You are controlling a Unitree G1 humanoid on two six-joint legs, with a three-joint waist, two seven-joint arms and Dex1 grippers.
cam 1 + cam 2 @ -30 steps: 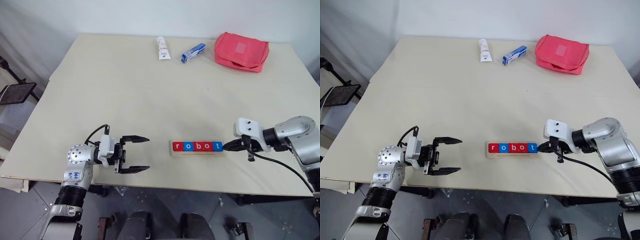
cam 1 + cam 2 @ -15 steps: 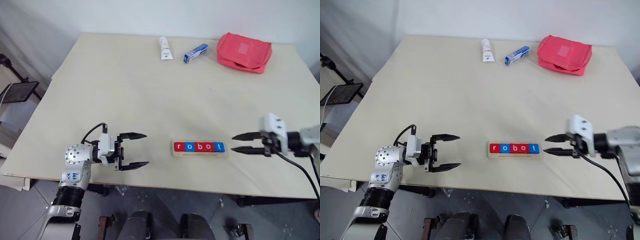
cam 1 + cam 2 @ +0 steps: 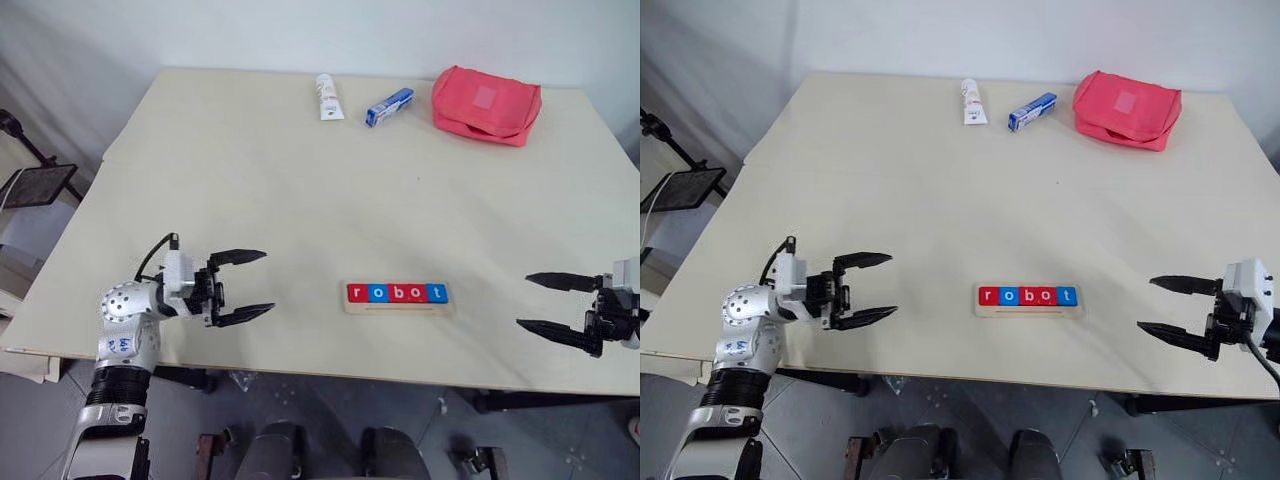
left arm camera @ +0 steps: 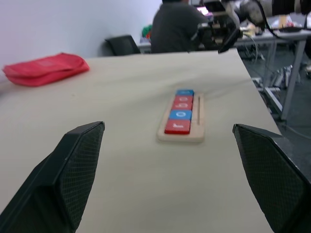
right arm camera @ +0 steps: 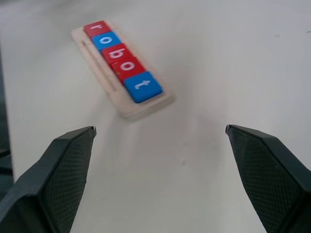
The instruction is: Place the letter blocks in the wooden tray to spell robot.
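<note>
The wooden tray lies near the table's front edge, a little right of centre. Several letter blocks sit side by side in it, some red and some blue, reading r, o, b, o, t. The same row of blocks shows in the right wrist view, with the blue t nearest. My right gripper hangs open and empty well to the right of the tray, near the table's right front corner. My left gripper stands open and empty to the left of the tray, pointing toward it.
A red pouch, a blue-and-white box and a white tube lie along the table's far edge. In the left wrist view a person sits at desks beyond the table.
My right gripper let go at the tray's right end, opened wide and drew back to the right. My left gripper shifted a little to the left. The blocks stayed in place.
</note>
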